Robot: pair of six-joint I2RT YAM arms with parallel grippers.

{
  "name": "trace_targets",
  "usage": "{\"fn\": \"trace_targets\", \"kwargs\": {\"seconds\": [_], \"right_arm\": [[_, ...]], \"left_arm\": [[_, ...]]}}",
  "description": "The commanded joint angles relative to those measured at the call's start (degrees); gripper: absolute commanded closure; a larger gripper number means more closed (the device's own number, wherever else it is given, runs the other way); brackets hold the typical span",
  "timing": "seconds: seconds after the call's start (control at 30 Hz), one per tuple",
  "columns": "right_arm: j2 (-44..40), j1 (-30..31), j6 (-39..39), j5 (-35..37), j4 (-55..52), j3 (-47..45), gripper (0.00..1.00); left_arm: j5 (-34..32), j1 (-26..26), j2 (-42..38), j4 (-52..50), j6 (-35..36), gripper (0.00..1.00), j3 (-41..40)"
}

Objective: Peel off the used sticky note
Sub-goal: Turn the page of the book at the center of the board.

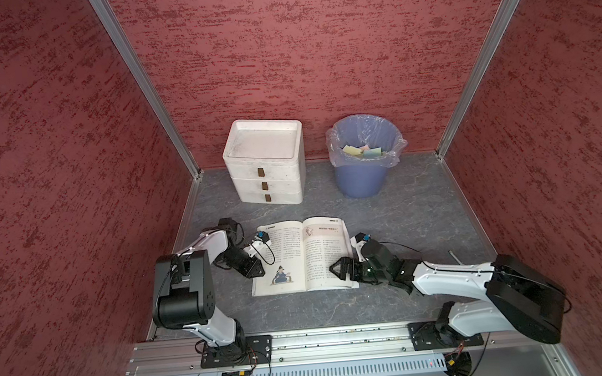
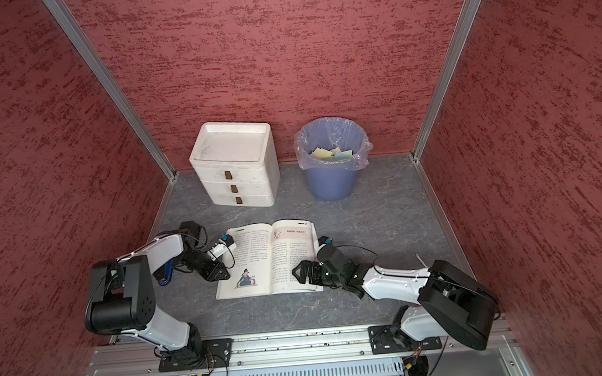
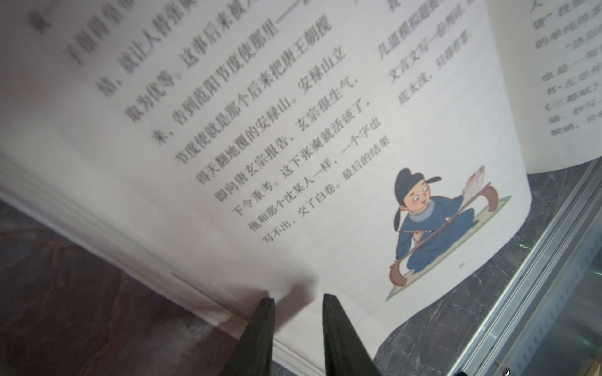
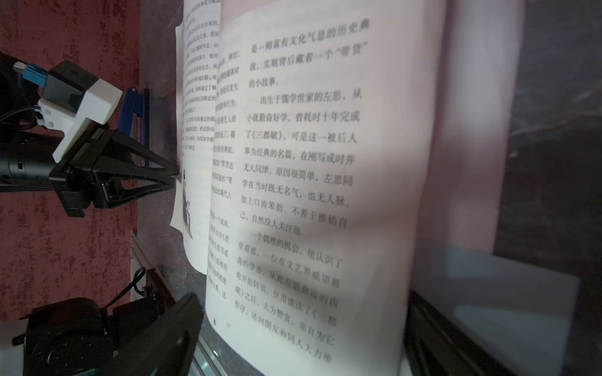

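- Two sets of jaws work the open book [image 1: 290,256] on the counter [image 1: 406,217]: the left gripper [image 3: 297,296] has its jaws a narrow gap apart, nothing between them, tips at the left page's outer edge; the right gripper [image 1: 338,269] stands wide open over the right page
- No note shows on the open pages; a pale sheet [image 4: 508,293] poking past the right page's outer edge is probably it
- Hold the left page flat, pinch only that sheet's free edge, peel slowly along the page so nothing tears
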Motion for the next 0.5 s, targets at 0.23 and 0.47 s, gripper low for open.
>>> {"fn": "trace_targets", "kwargs": {"seconds": [0.23,0.47], "right_arm": [[1.7,0.4,0.7,-4.7,4.8,4.4,0.02],[0.8,4.1,-1.3,-3.0,0.2,9.9,0.02]], "left_arm": [[-1.5,-0.4,1.5,1.8,0.2,0.71,-0.3],[-1.1,0.0,0.5,0.9,0.4,0.72,0.1]]}}
